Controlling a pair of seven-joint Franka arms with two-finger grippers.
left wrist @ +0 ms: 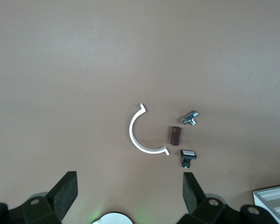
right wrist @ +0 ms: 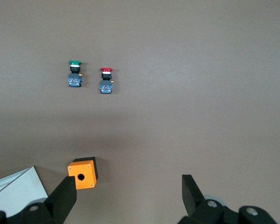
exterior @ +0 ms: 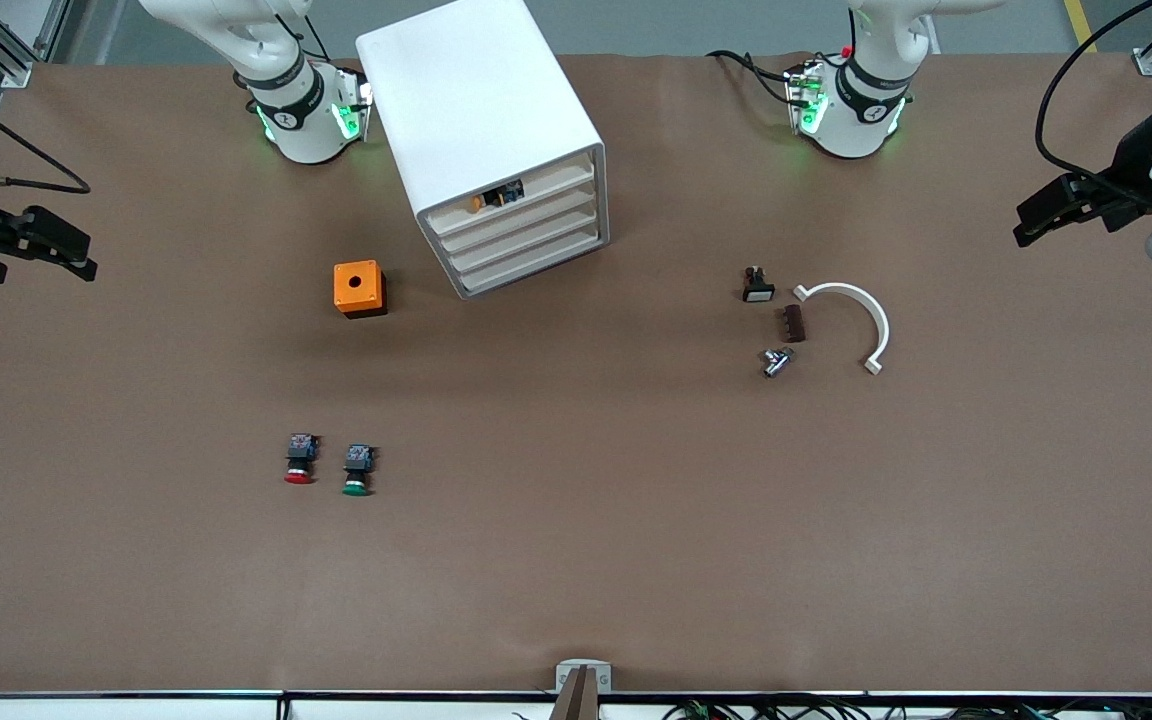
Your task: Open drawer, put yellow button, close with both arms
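Presently the yellow button point(exterior: 488, 199) lies inside the drawer point(exterior: 521, 189), the top one of the boxy, square-edged white cabinet point(exterior: 476, 110), visible through the slot above the front. Both arms wait at the table ends. The left gripper point(left wrist: 129, 190) hangs with jaws wide over bare brown table; past its fingertips lie a white curved clip point(left wrist: 143, 133), brown block point(left wrist: 176, 136), metal fitting point(left wrist: 191, 117) and small black switch point(left wrist: 187, 157). The right gripper point(right wrist: 129, 192), jaws likewise wide, has a square orange box point(right wrist: 83, 172) just beside one finger, with red button point(right wrist: 106, 80) and green button point(right wrist: 74, 73) well apart past it.

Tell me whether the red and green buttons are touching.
Apart. The right wrist view shows bare table between the red button and green button.
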